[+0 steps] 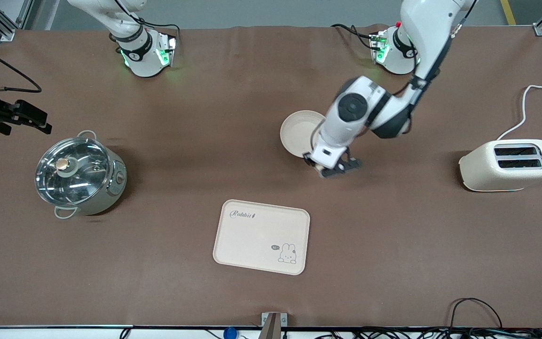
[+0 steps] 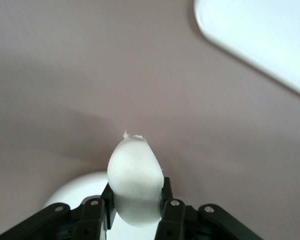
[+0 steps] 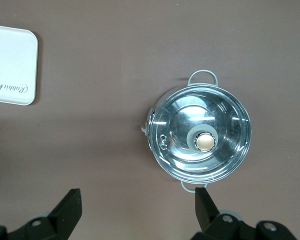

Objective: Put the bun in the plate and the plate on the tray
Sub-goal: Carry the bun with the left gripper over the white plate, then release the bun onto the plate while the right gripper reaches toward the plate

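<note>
My left gripper [image 1: 336, 167] is shut on the bun [image 2: 135, 167], a smooth pale cream lump. It holds the bun in the air over the rim of the plate [image 1: 299, 132] on the side toward the front camera. The round cream plate stands empty on the brown table, and part of it shows under the jaws in the left wrist view [image 2: 75, 192]. The rectangular cream tray [image 1: 261, 237] with the "Rabbit" script lies empty, nearer to the front camera than the plate. It also shows in the left wrist view [image 2: 260, 40] and the right wrist view [image 3: 10, 65]. My right gripper [image 3: 138, 200] is open and empty, waiting high beside the pot.
A steel pot with a glass lid [image 1: 80, 174] stands toward the right arm's end and shows in the right wrist view [image 3: 200, 140]. A cream toaster [image 1: 508, 165] with a white cable stands toward the left arm's end.
</note>
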{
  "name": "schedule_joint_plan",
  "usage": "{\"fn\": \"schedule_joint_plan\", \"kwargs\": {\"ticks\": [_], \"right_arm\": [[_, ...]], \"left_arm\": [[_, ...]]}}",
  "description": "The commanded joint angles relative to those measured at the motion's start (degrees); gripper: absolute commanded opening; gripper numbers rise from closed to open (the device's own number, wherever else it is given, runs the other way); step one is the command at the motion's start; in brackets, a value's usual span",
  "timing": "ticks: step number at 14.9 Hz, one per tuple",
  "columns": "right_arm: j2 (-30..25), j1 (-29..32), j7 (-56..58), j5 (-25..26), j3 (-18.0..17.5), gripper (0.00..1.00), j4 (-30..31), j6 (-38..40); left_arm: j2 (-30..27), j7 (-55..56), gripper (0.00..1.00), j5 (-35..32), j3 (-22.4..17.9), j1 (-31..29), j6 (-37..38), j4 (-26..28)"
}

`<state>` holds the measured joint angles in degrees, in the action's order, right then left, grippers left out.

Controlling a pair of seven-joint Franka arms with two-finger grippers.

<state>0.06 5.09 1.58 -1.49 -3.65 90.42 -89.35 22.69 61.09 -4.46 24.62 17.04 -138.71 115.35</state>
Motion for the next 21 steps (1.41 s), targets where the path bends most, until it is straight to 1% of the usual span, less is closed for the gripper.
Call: {"fn": "schedule_joint_plan", "kwargs": {"ticks": [1,3,6,7,9,10,11,12,13,14,15,17,18,19,21], "right_arm": [[-0.50,0.62,0.09,-0.53,-0.31,1.00,0.10,0.40],[-0.15,0.71,0.27,-1.23,-0.31,1.00,0.19,0.75],[0.03,-0.25,0.01,-1.93,-0.66,1.00,0.45,3.73],[0.03,-1.12,-0.08,-4.29,-0.66,1.00,0.72,3.92],[0.11,-3.23,-1.13,-8.25,-0.66,1.00,2.73,2.09],[0.90,-4.55,-2.79,-9.75,-0.66,1.00,4.05,-0.62],[1.34,-6.30,-5.16,-10.46,-0.66,1.00,5.54,-2.65],[1.35,-7.54,-7.09,-11.25,-0.66,1.00,6.60,-3.54],[1.78,-8.42,-7.90,-12.39,-0.66,1.00,7.30,-3.99],[2.48,-9.73,-8.17,-14.14,-0.66,1.00,9.05,-5.38],[2.75,-11.22,-8.87,-15.90,-0.66,1.00,12.20,-9.40],[2.75,-14.56,-11.32,-18.53,-0.66,1.00,18.44,-17.40],[2.75,-16.23,-12.46,-20.20,-0.66,1.00,21.43,-21.27],[2.93,-17.99,-13.61,-22.05,-0.66,1.00,24.25,-25.39],[5.46,-24.04,-15.37,-25.56,-0.66,1.00,28.74,-35.49]], "left_arm": [[-1.77,4.38,0.38,-0.99,3.58,0.18,-1.02,4.08],[-3.09,5.70,0.38,-1.07,4.82,0.19,-4.96,8.38],[-3.97,6.84,0.38,-1.07,5.79,1.32,-11.38,14.27],[-4.06,7.54,0.38,-1.07,5.79,2.37,-13.14,15.68],[-3.62,7.81,0.38,-2.12,5.79,2.47,-15.26,16.75],[-3.45,7.90,0.46,-2.22,5.79,2.30,-15.36,16.66],[-3.45,8.51,0.86,-2.22,5.79,2.12,-15.36,16.58],[-3.79,9.56,1.00,-2.22,5.79,1.95,-15.27,16.57],[-4.06,9.66,1.00,-2.22,5.79,1.68,-15.10,16.49],[-4.58,9.66,1.00,-2.22,5.79,0.98,-14.40,16.05],[-5.37,9.57,1.00,-2.22,5.71,-0.24,-12.04,14.83],[-5.73,9.22,1.00,-2.48,5.36,-2.27,-2.05,8.44],[-5.82,9.13,1.00,-3.18,5.27,-4.01,1.48,4.83],[-5.64,8.78,1.00,-3.71,5.44,-6.82,4.56,1.32],[-4.77,4.32,1.00,-6.60,5.27,-10.78,6.96,-4.49]]}}
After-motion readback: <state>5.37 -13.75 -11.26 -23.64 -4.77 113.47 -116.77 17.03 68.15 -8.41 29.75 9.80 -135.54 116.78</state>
